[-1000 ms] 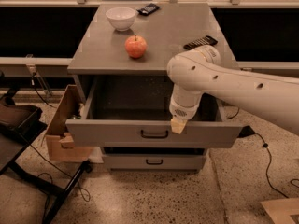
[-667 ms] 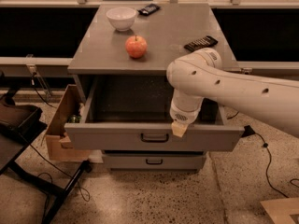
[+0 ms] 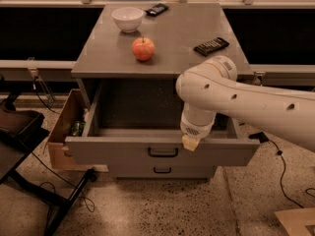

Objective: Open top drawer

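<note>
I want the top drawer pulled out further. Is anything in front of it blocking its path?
Nothing visible does. The gripper sits at the top drawer's front edge, beside the handle; the cardboard box stands at the drawer's side, not in front.

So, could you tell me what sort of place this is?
Probably an office or lab test area: a grey cabinet holding a white bowl and red apple stands on speckled floor with loose black cables. The gripper sits at the front edge of the open wide grey top drawer.
</note>
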Controlling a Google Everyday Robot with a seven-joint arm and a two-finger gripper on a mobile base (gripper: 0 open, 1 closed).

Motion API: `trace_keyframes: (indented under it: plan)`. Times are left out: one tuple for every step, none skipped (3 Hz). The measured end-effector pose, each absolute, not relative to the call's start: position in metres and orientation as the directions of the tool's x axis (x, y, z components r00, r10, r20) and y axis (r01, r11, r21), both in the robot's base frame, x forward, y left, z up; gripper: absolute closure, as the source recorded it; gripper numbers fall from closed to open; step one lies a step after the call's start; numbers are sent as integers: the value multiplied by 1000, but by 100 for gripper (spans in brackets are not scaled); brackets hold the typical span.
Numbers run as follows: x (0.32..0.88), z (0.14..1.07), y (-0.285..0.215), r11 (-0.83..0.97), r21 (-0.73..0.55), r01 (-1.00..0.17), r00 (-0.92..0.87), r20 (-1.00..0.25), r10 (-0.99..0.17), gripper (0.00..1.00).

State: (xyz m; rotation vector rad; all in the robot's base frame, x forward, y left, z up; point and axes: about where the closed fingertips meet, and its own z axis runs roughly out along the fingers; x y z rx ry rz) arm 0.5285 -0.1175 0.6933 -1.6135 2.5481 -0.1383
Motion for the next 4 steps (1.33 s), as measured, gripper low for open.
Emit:
trace_keyframes:
  plan:
    - [516, 695, -118, 432, -154, -888, -430, -50, -901, 100]
    - [499, 700, -110, 474, -158, -866, -464, -101, -880, 100]
    - [499, 700, -110, 474, -158, -866, -464, -101, -880, 99]
    - [499, 700, -110, 474, -158, -866, -464, -101, -880, 76]
